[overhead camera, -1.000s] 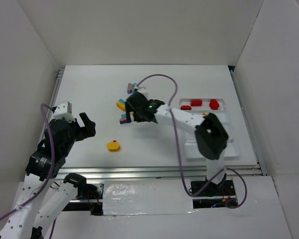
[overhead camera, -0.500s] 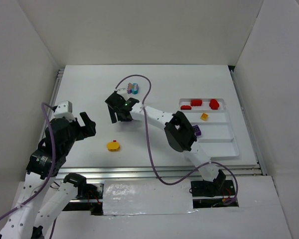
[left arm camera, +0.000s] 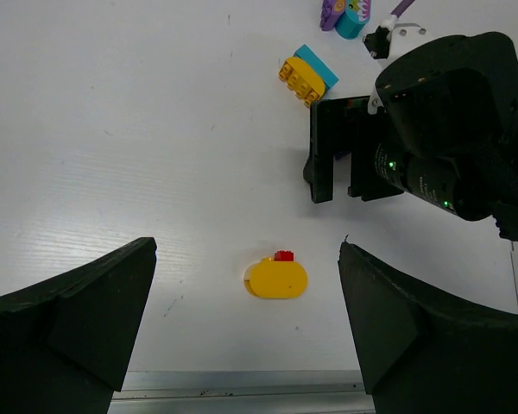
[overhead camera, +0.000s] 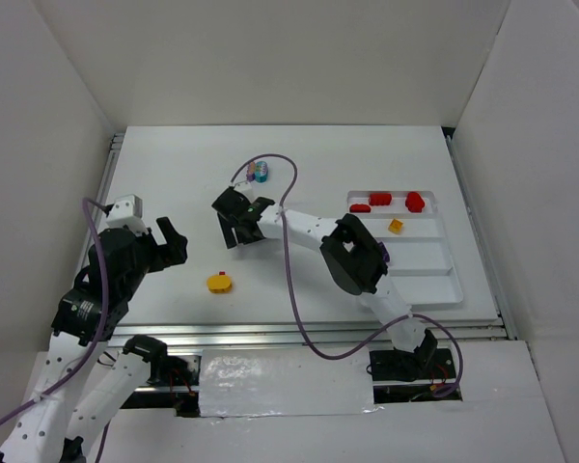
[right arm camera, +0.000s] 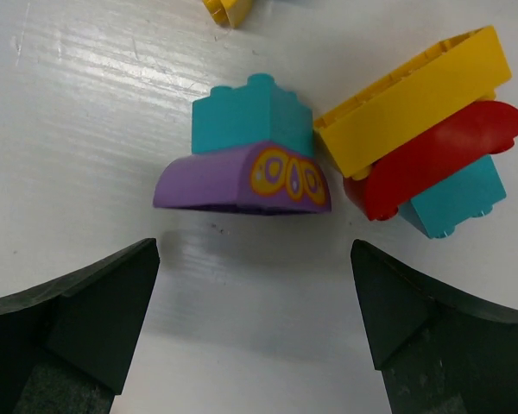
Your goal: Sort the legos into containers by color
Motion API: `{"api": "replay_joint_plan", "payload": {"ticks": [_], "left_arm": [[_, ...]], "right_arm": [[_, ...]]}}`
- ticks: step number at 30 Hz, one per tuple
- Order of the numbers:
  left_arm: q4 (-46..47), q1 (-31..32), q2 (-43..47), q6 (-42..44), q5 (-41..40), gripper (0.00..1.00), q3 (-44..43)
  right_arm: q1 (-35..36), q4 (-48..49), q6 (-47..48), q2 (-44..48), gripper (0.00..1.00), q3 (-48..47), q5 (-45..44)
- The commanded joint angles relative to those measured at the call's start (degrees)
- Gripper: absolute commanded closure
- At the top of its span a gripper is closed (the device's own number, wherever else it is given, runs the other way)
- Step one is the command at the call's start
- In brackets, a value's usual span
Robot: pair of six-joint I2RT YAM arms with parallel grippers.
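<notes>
Right wrist view | right gripper (right arm camera: 252, 276) wide open, empty | should straddle purple-and-teal plastic brick pair (right arm camera: 242, 164), sparing neighbouring yellow-red-teal brick stack (right arm camera: 423, 138)

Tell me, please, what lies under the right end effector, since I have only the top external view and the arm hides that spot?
Observer: The right end effector is open, and a purple curved brick joined to a teal brick lies on the table just ahead of it.
Operator: Thank you. Is the purple one plain?
Observer: No, it bears an orange oval pattern on its side.
Operator: Is anything close beside that pair?
Observer: Yes, on the right of the right wrist view a yellow brick, a red brick and a second teal brick are stuck together.
</notes>
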State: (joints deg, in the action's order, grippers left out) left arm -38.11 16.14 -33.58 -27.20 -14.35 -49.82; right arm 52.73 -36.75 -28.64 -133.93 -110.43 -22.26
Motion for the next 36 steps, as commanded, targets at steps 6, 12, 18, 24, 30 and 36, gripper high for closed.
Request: {"api": "replay_joint_plan", "payload": {"ticks": [6,12,18,24,30,36], "left_arm": [[2.51,-0.50,-0.43,0.66,1.34,0.00,-0.01],[2.69,-0.58,-0.61,0.75,1.69,0.00,0.08],[2.69,-0.58,-0.43,0.92,1.96,0.00,0.16],[2.86,-0.58,-0.43,1.10,2.31,0.01,0.17],[2.95,-0.58,-0.52,1.18,2.57,0.01,0.16],[3.04,-0.58,-0.69,1.27,2.75,0.01,0.25]], "right_arm": [[0.27,5.28,0.78,7.10,0.00,1.45,-0.58],[0.27,7.57,4.82,3.16,0.03,-2.23,-3.92],[-0.43,12.57,12.01,3.76,0.07,0.03,-3.93],[-3.24,16.19,17.48,5.78,0.10,3.29,3.18],[-4.12,17.94,20.29,5.61,0.28,5.05,7.31],[-4.48,21.19,20.47,6.92,0.46,8.64,10.21]]}}
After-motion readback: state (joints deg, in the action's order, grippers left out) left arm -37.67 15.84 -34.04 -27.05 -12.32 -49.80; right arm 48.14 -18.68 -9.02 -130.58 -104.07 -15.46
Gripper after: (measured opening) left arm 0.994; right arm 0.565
